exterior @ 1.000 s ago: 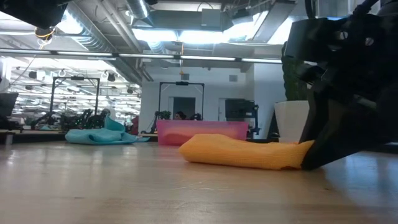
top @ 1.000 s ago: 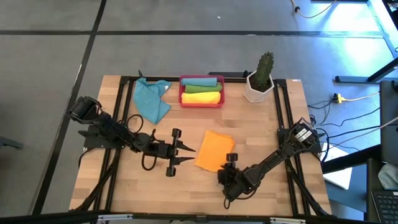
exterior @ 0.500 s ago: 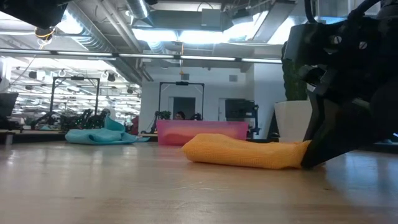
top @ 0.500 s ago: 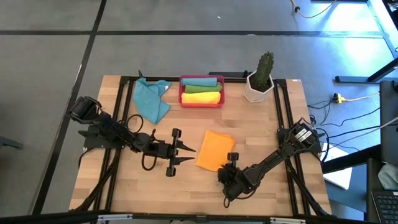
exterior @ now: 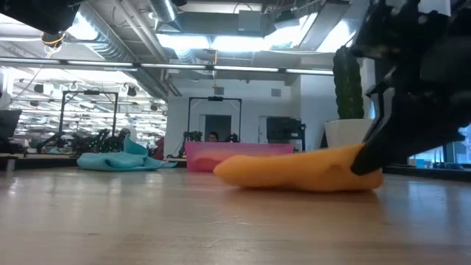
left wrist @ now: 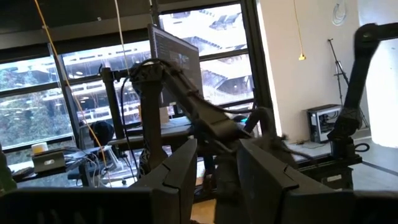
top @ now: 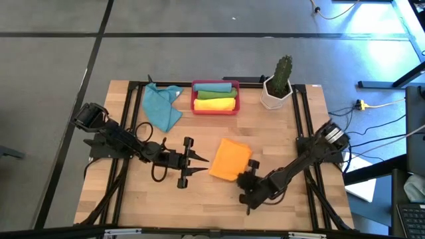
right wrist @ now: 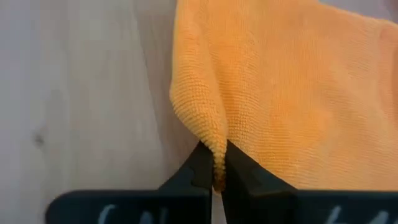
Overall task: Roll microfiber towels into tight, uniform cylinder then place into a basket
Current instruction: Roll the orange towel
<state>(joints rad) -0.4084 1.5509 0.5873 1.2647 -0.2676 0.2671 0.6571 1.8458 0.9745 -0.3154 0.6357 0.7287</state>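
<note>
The right jaws (right wrist: 217, 177) are pressed together on a fold at the edge of the orange towel (right wrist: 292, 87), pinching a small ridge of cloth between the two dark tips. A second ago they stood a little apart at that same near corner; now they have closed, and in the low view the right-hand end of the towel (exterior: 302, 171) has come up off the surface under the gripper, where before it lay flatter. That reads as a fresh grasp with the first lift of the edge, most likely the start of turning the cloth over on itself to begin a roll.

In the high view the right jaws (top: 248, 171) sit at the lower right corner of the orange towel (top: 228, 159), just right of centre frame. The left jaws (top: 199, 164) hover just left of the towel, not touching it, spread partway and holding nothing; they have not moved.

Toward the upper middle of the frame the red basket (top: 194, 97) already holds rolled towels (top: 214, 103) in teal, green and yellow. A loose teal towel (top: 161, 106) lies crumpled to its left, not yet rolled. The cactus pot (top: 275, 95) stands to the basket's right.
</note>
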